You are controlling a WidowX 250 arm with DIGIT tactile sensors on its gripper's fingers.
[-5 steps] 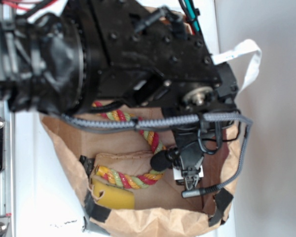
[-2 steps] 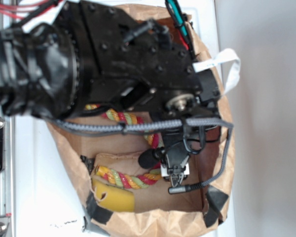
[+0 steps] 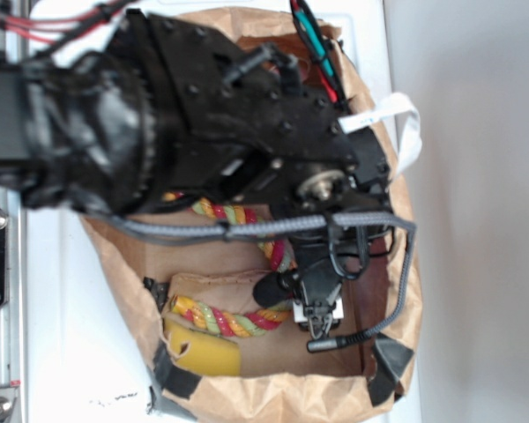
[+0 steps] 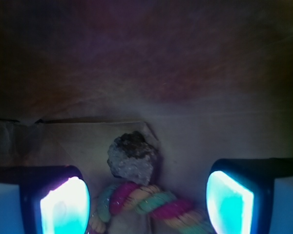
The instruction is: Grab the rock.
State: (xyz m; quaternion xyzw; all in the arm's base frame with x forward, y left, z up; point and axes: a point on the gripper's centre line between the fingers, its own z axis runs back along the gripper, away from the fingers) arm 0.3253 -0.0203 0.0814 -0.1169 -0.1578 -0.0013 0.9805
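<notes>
The rock (image 4: 133,156) is a small rough brown-grey lump lying on the brown floor of the paper bag, seen in the wrist view just below centre. My gripper (image 4: 146,204) is open, its glowing pads (image 4: 63,204) standing wide apart on either side. The rock lies ahead of the fingertips, slightly left of the middle, untouched. A twisted multicoloured rope (image 4: 161,204) crosses between the pads, right in front of the rock. In the exterior view the gripper (image 3: 319,308) hangs down inside the bag and the rock is hidden under the arm.
The brown paper bag (image 3: 273,392) with taped corners encloses everything. The rope (image 3: 229,322) runs along its floor, and a yellow block (image 3: 203,352) lies at the front left corner. A grey braided cable (image 3: 247,229) crosses over the bag.
The arm and gripper have shifted left inside the bag over the last second, then settled slightly lower. Rope and yellow block have stayed put.
</notes>
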